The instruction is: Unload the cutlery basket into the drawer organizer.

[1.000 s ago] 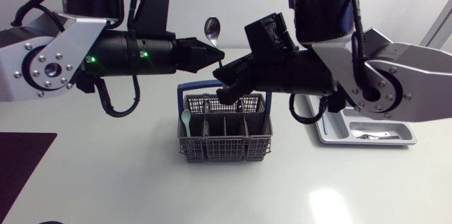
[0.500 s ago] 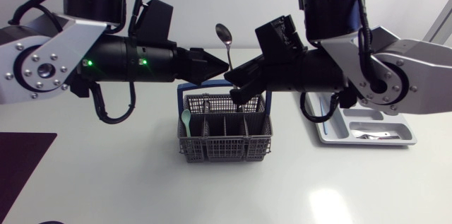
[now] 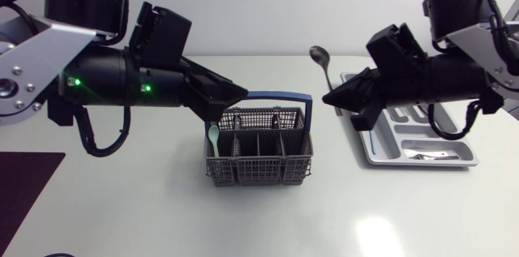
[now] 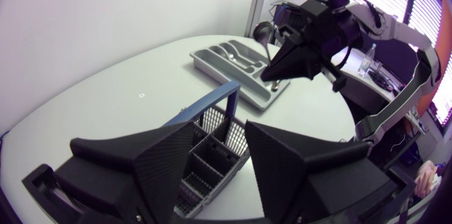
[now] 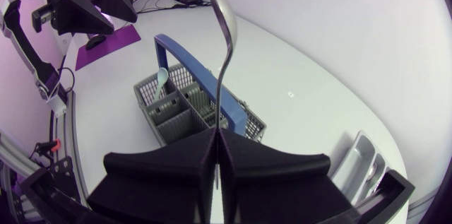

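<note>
The right gripper, clamped on the low end of the upright spoon just left of the organizer, could let it pivot or slip onto the desk, while the left gripper hangs spread and empty over the basket.

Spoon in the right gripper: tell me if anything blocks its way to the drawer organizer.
Nothing visible does. The right gripper holds the spoon upright at the end of the drawer organizer nearest the cutlery basket. The basket and the left gripper lie on the other side, out of the path.
</note>
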### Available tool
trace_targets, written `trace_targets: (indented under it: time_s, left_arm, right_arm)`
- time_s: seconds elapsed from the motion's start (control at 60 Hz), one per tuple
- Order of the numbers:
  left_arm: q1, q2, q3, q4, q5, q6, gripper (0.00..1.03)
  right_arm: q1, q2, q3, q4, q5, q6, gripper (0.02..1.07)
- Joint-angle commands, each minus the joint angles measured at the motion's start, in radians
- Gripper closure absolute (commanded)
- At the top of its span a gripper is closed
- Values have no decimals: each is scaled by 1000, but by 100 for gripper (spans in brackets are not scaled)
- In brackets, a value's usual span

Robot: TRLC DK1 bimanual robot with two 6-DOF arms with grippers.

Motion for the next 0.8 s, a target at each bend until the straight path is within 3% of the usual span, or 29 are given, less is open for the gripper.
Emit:
trace_targets:
  time_s: [0.0,0.25,0.55,0.783]
  left_arm:
    - [-3,-13,-26,-21,-25,52,49]
    - [34,-25,-35,-84,-70,104,49]
    - [29,-44,-45,-127,-105,129,49]
    - [9,-54,-55,-150,-146,129,49]
  right_arm:
    - [-94,-29,35,-70,-36,-165,101]
    - [-407,83,83,-383,-84,-695,101]
    - [-656,254,104,-487,12,-1147,101]
    - [-775,435,209,-507,114,-1369,101]
